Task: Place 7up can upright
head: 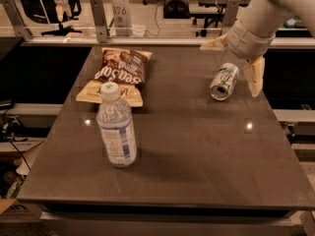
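The 7up can (224, 81) lies on its side at the right of the dark table (197, 146), its silver end facing me. My gripper (235, 59) hangs just above and behind the can and is open. One cream finger (256, 75) points down just right of the can. The other finger (214, 44) sticks out to the left, behind the can. Neither finger touches the can.
A clear water bottle (116, 126) with a white cap stands upright at the front left. A brown and yellow chip bag (120, 68) lies at the back left. Metal posts and a rail (98, 18) line the far edge.
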{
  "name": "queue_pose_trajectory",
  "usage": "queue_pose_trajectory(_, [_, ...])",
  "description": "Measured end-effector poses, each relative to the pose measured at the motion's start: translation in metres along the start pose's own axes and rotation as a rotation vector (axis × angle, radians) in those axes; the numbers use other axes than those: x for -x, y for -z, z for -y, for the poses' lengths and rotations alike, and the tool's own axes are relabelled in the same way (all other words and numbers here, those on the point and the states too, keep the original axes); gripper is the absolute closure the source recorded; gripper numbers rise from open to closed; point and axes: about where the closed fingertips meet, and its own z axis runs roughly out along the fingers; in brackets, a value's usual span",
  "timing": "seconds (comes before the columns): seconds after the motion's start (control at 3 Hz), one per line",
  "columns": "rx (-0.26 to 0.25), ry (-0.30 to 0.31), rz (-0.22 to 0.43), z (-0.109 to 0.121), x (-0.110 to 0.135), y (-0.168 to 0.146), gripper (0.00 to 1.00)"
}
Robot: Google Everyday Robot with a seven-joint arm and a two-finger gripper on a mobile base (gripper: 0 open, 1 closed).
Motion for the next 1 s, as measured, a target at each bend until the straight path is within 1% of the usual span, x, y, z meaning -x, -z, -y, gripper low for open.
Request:
queue_pose_trajectory(0.33, [0.064, 0.089, -0.031, -0.009, -0.008, -0.023, 0.00])
queue_pose_trajectory(0.67, [0.142, 0.154, -0.035, -0.021, -0.011, -0.044, 0.00])
queue_pose_trajectory(1.0, [0.199, 0.191, -0.038, -0.025, -0.014, -0.054, 0.17])
